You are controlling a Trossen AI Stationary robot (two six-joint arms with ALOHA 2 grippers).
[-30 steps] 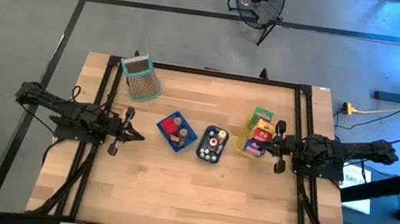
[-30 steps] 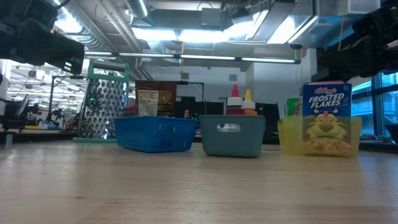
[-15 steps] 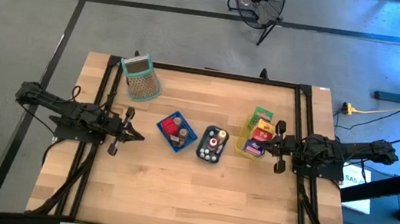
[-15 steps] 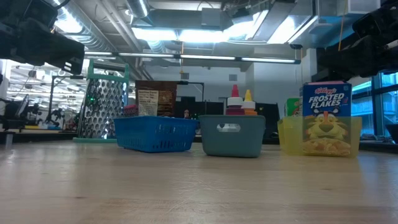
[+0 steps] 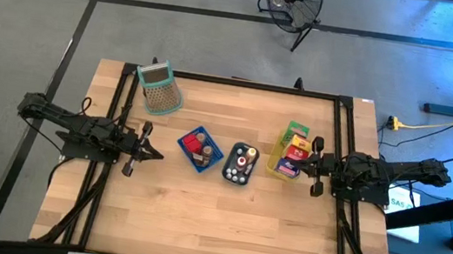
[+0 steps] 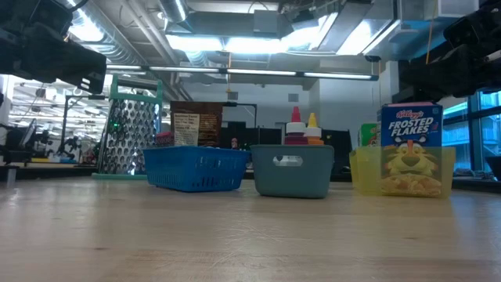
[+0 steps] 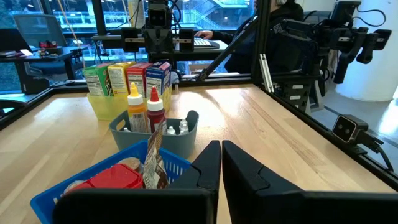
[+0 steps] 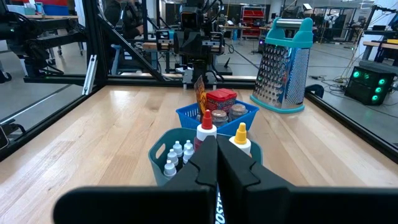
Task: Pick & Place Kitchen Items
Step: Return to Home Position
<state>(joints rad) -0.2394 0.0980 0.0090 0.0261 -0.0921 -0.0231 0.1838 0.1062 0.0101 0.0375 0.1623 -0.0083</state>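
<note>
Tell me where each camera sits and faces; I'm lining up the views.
High: above the table, looking straight down; both arms, left hand, right hand.
Low: tabletop height, level toward blue basket, grey bin, cereal box; arms at top corners.
Left wrist: faces the right arm past the blue basket; own fingers.
Right wrist: faces the left arm, grater; own fingers.
Both wrist views share the grey bin.

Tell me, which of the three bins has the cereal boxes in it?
The yellow bin, nearest the right gripper, with the Frosted Flakes box standing in it. The blue basket holds jars, and the grey bin holds bottles.
</note>
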